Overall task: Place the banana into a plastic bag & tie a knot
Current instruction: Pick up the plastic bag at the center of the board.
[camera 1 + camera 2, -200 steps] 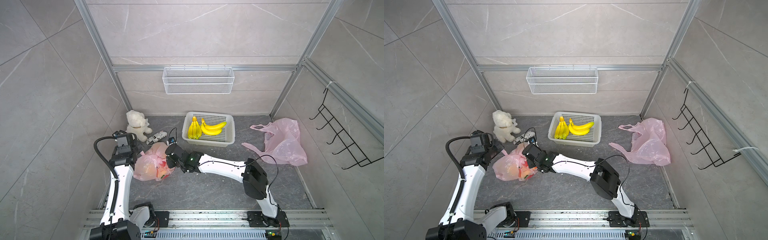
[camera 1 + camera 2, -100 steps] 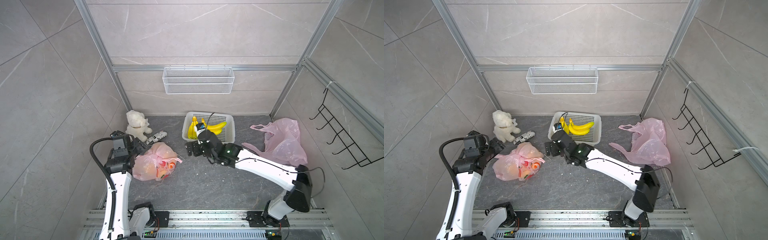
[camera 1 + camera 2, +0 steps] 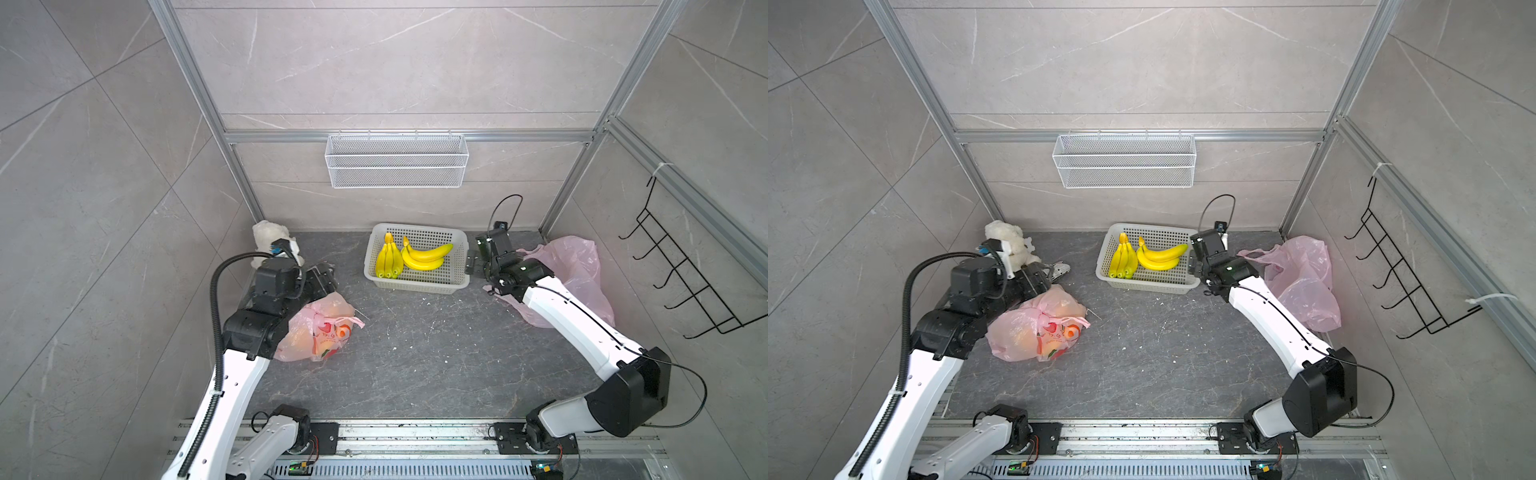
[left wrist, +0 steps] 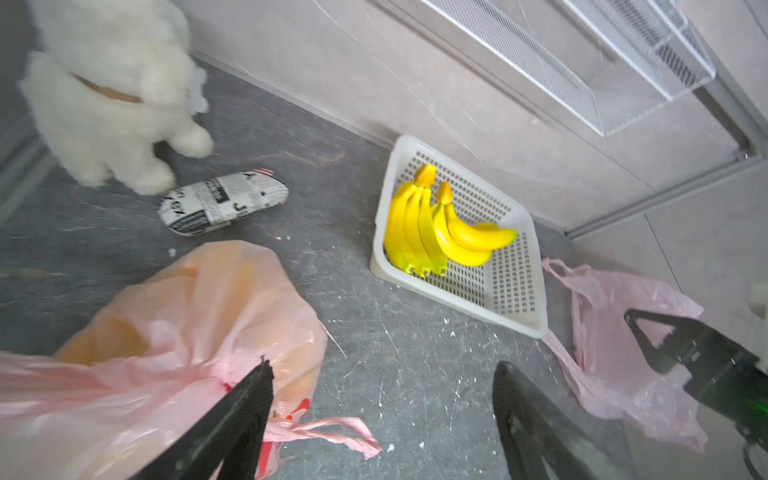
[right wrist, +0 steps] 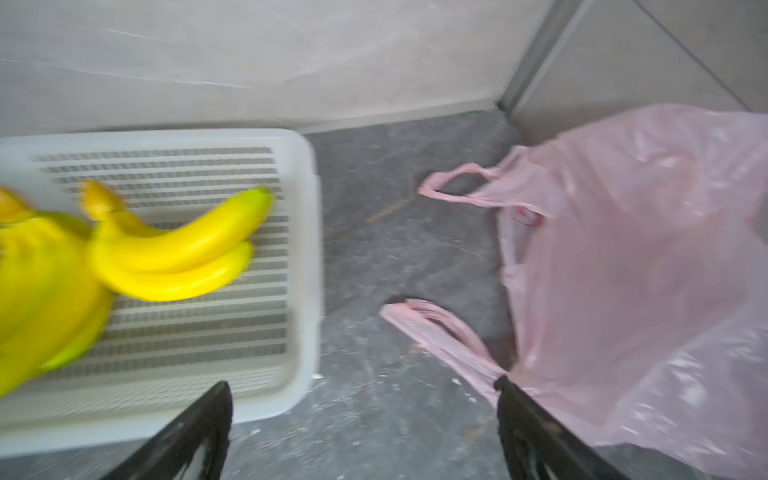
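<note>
Lying in the white basket (image 3: 417, 286) by the back wall: straight bunch (image 3: 388, 262), long axis front-to-back, stems toward the wall; curved bunch (image 3: 428, 257) crosswise, stem beside the first, tips toward the empty pink bag (image 3: 579, 266). The right gripper (image 5: 363, 384) hangs between basket wall and that bag, jaws spread, empty. The left gripper (image 4: 384, 368) is likewise spread and empty, above the filled pink bag (image 3: 320, 328). Plush toy (image 3: 266, 235) and patterned case (image 4: 224, 203) lie behind it.
</note>
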`<state>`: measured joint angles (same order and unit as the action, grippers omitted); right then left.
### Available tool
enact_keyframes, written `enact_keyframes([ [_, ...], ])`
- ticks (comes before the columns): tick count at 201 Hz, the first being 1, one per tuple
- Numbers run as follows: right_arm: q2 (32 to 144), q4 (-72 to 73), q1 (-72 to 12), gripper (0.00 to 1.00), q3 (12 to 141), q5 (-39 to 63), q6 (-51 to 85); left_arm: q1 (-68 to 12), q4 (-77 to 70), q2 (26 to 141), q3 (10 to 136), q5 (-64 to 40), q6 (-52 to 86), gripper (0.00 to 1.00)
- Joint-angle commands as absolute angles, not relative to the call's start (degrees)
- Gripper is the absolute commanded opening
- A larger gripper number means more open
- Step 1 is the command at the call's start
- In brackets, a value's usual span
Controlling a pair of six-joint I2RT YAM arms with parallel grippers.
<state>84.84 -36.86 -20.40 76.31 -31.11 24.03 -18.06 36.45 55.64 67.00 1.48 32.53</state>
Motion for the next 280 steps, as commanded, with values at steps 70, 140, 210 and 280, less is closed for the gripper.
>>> enact_keyframes([
  [70, 92.82, -42.61, -4.97, 0.99, 66.16, -34.13, 45.67, -29.62, 26.54, 62.68, 60.43, 7.65, 33.15, 0.88],
  [140, 101.26, -34.27, -0.65, 0.87, 65.44, -28.52, 42.25, -31.04, 24.12, 62.79, 58.63, 8.67, 31.82, 0.89],
  [210, 102.79, -31.73, 3.86, 0.34, 63.27, -19.07, 42.01, -31.37, 24.72, 61.63, 58.4, 10.37, 31.71, 0.9],
  [280, 97.55, -28.77, 4.2, 0.0, 58.89, -18.3, 41.73, -31.4, 24.9, 60.73, 58.13, 11.19, 31.53, 0.9],
])
